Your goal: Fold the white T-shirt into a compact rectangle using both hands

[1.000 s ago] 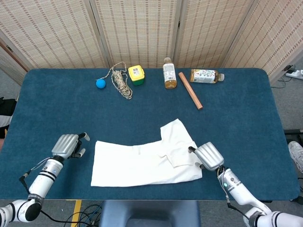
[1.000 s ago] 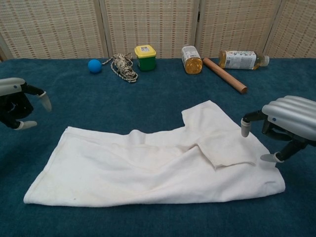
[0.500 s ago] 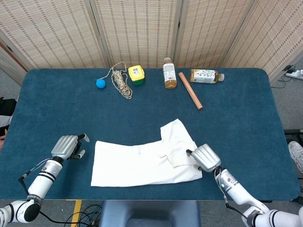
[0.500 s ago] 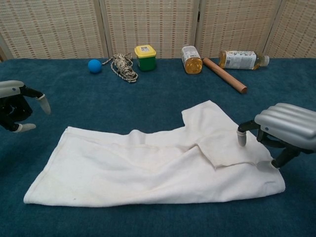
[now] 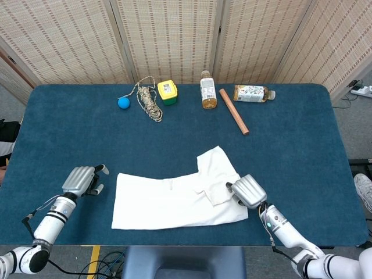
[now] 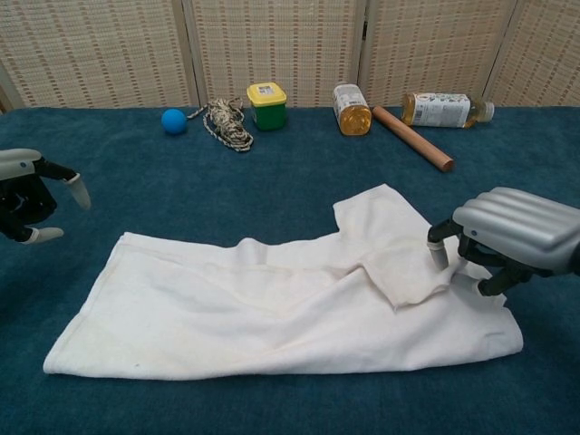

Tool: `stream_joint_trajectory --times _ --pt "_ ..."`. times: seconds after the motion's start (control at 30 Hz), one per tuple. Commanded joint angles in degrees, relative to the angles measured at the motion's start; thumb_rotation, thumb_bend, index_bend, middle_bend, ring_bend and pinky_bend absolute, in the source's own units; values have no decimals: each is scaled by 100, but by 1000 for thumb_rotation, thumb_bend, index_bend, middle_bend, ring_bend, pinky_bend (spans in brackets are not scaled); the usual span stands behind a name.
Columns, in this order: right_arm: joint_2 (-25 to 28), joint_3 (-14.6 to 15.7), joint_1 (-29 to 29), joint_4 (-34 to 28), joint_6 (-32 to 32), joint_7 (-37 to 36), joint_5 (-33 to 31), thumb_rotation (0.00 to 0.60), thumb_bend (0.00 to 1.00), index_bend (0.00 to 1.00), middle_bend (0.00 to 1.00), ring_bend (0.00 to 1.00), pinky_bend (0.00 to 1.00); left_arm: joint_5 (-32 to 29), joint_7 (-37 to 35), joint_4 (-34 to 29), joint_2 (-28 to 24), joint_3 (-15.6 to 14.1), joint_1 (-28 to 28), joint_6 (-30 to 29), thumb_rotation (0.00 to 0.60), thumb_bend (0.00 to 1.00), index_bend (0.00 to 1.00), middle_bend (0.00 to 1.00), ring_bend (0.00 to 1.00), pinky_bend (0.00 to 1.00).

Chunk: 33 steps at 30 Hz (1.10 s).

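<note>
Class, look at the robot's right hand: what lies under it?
Under the right hand lies the right end of the white T-shirt, where a folded flap bunches at the fingertips. The hand covers the cloth directly beneath it, so whether the fingers actually pinch it cannot be seen. Blue table surrounds it.

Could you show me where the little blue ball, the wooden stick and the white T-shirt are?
small blue ball point(image 5: 123, 103), head view, centre of the ball.
brown wooden stick point(image 5: 233, 111), head view, middle of its length.
white cotton T-shirt point(image 6: 227, 308), chest view, flat middle of the cloth.
</note>
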State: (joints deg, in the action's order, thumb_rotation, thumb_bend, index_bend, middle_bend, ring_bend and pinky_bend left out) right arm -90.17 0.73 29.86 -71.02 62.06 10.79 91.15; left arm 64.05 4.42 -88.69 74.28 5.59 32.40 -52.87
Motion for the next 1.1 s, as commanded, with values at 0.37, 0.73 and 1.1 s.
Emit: stream_joint_trajectory --times 0.37,0.73,1.1 --pt "-374 -808 227 104 -12 -453 -733 600 453 570 962 1000 1000 48 -93 11 -41 21 -55 -45 600 403 375 860 776 978" --pt "-921 -1356 624 777 -420 -192 -1507 600 458 570 962 1000 1000 91 -185 92 -28 -23 -127 -41 600 403 375 860 776 978" --pt "-1393 -1624 998 1550 -799 -79 -1998 600 462 570 962 1000 1000 112 -283 211 -2 -40 -165 18 600 403 375 860 776 978"
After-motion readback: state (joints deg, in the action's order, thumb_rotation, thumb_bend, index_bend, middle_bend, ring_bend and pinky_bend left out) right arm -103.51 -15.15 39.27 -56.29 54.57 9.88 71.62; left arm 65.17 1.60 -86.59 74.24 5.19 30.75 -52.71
